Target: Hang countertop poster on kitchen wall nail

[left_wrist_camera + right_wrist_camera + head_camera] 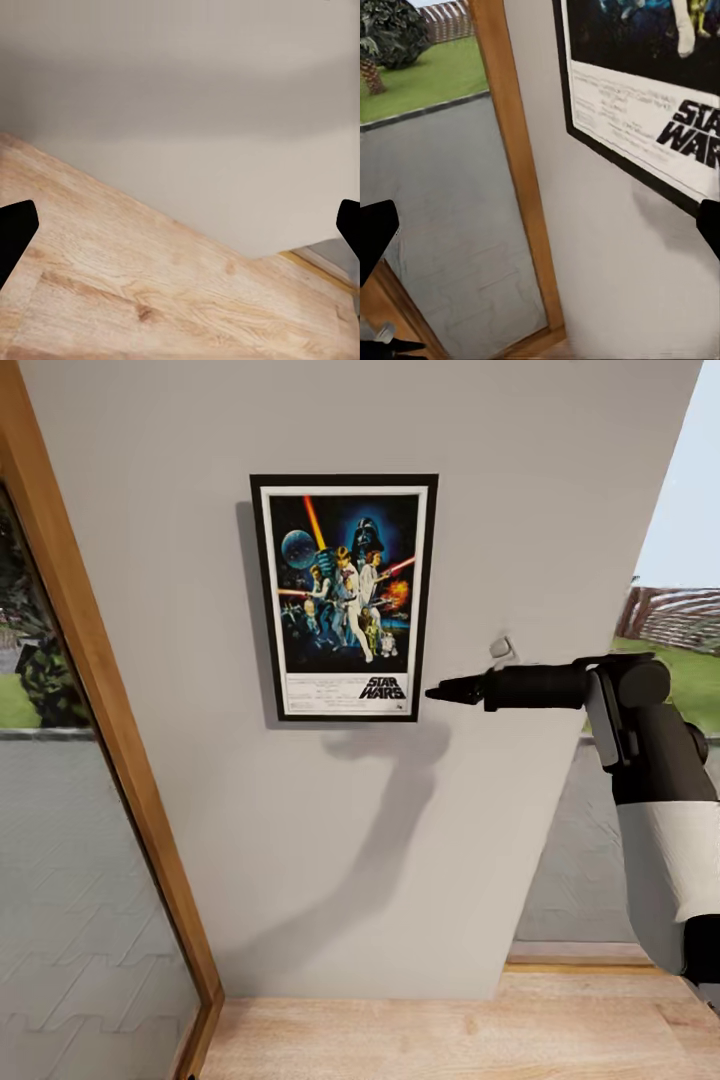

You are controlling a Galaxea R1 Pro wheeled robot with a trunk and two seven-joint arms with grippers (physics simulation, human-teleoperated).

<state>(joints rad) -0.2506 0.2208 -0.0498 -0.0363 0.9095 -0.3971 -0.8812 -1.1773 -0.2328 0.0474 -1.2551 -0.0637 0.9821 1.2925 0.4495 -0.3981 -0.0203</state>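
Wall (300, 860): pale grey, across most of the head view; wooden window frame (110, 740) down the left edge, wood floor (450, 1030) along the bottom.
Poster (344, 597): flat and upright against the wall, upper centre of the head view; free of either hand; nail not visible, presumably behind the frame.
Right arm (660, 800): reaching in from the right edge of the head view, forearm level.
Right hand (450, 691): just beside the poster's lower right corner, not touching; holding nothing; tips at the far left and right edges of the right wrist view, so spread wide.
Left hand (180, 225): spread too, tips at both side edges of the left wrist view; pointed at floor and wall base; empty.
Small grey fitting (502, 648): on top of the right hand; too small to identify.
Progress: pick-up and hanging apparently done.
Left: probably only backing the right arm away; checking that the poster holds.
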